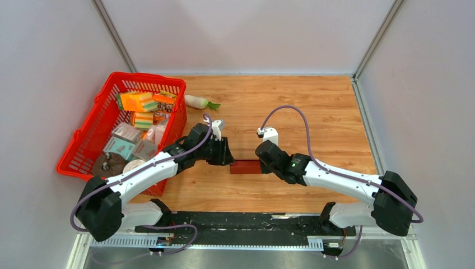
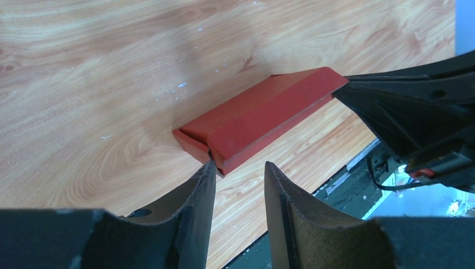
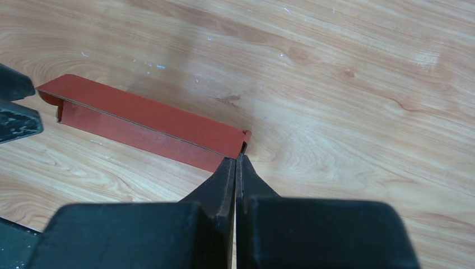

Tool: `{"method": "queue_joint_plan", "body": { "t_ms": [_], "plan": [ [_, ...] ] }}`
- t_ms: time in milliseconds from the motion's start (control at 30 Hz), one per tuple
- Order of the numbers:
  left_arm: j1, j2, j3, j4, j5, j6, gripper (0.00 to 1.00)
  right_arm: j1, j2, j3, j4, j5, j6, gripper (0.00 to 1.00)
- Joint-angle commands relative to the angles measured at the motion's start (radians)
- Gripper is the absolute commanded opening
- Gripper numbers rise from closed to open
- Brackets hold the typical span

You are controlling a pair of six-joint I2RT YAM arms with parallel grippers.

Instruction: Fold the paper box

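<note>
Two grippers were set at opposite ends of the box. The left gripper (image 2: 238, 168) was seen with its fingers spread and nothing between them. One fingertip (image 2: 208, 168) lay right at the near end of the box (image 2: 263, 115), touching it or almost so. The right gripper (image 3: 236, 159) was pressed fully together, its tips brought up against the other end beside a small end flap (image 3: 246, 134). Whether a thin tab was nipped between them could not be told. The box was above the table (image 1: 313, 106) between the arms, apart from the basket (image 1: 145, 75). It was seen as a long, low red strip, with one long panel folded over along a crease and the near end not closed.

The step in hand was judged to be the closing of that near end by the left gripper while the other end was steadied. It would be done best if the spread fingers were brought to either side of the end flap at its crease, not at its free edge. They should then be closed gently, since thin card would be dented by a hard pinch. The far end should be pinned so that the light box is not pushed out of place.
</note>
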Motion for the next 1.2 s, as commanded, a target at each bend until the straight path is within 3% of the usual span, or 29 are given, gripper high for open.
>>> {"method": "queue_joint_plan", "body": {
  "t_ms": [0, 400, 667, 767, 800, 833, 1000, 1100, 1167],
  "plan": [
    [-0.001, 0.041, 0.052, -0.007, -0.009, 0.001, 0.45, 0.02, -0.008, -0.009, 0.05, 0.001, 0.011, 0.0],
    [-0.004, 0.063, 0.012, 0.062, 0.005, -0.013, 0.18, 0.025, -0.014, -0.01, 0.053, 0.007, 0.014, 0.0],
    [-0.039, 0.044, -0.062, 0.108, -0.015, -0.036, 0.14, 0.038, -0.011, -0.016, 0.075, -0.001, 0.025, 0.0],
    [-0.036, 0.02, -0.06, 0.082, -0.035, -0.023, 0.25, 0.042, -0.002, -0.013, 0.066, 0.01, 0.024, 0.0],
    [-0.036, -0.012, -0.056, 0.073, -0.046, -0.019, 0.34, 0.042, 0.0, -0.015, 0.059, 0.018, 0.022, 0.0],
    [-0.032, -0.028, -0.053, 0.059, -0.051, -0.019, 0.37, 0.043, -0.005, -0.013, 0.058, 0.019, 0.024, 0.0],
    [0.0, -0.081, -0.004, -0.001, -0.038, -0.023, 0.44, 0.043, -0.013, -0.016, 0.058, 0.025, 0.019, 0.0],
    [0.019, -0.059, 0.033, -0.016, -0.032, -0.028, 0.54, 0.042, -0.007, -0.013, 0.056, 0.022, 0.021, 0.0],
    [0.022, -0.032, 0.064, -0.057, -0.031, -0.02, 0.55, 0.043, -0.007, -0.013, 0.059, 0.022, 0.021, 0.0]
  ]
}}
